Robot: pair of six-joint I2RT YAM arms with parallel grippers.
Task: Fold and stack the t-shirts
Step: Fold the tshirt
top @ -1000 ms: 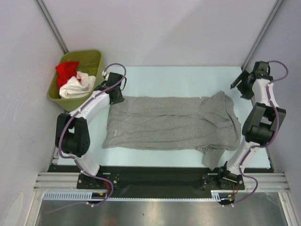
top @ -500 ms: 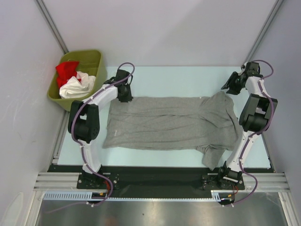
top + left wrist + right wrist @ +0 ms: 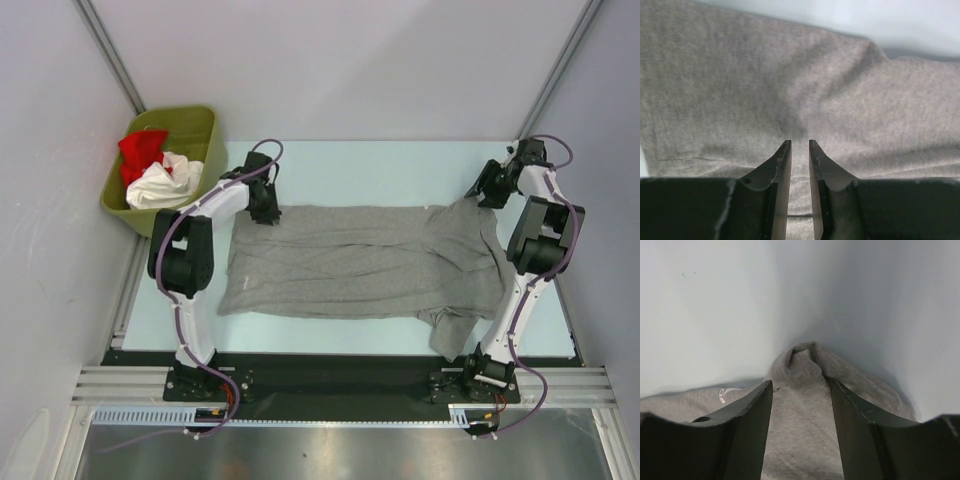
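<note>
Pale table (image 3: 380, 165) is overlaid by a grey t-shirt (image 3: 350, 260). At its upper-left edge the left gripper (image 3: 799, 144) is set narrowly apart on the cloth, grip untellable. At upper right the right gripper (image 3: 798, 381) is spread astride a raised fold.

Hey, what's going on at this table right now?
A robot is working on a grey t-shirt spread on the table. Its left hand, nearly closed, is down on the far left corner; whether it has pinched cloth is unclear. Its right hand is open around a raised bit at the far right corner. A red shirt and a white shirt sit in the green bin.
</note>
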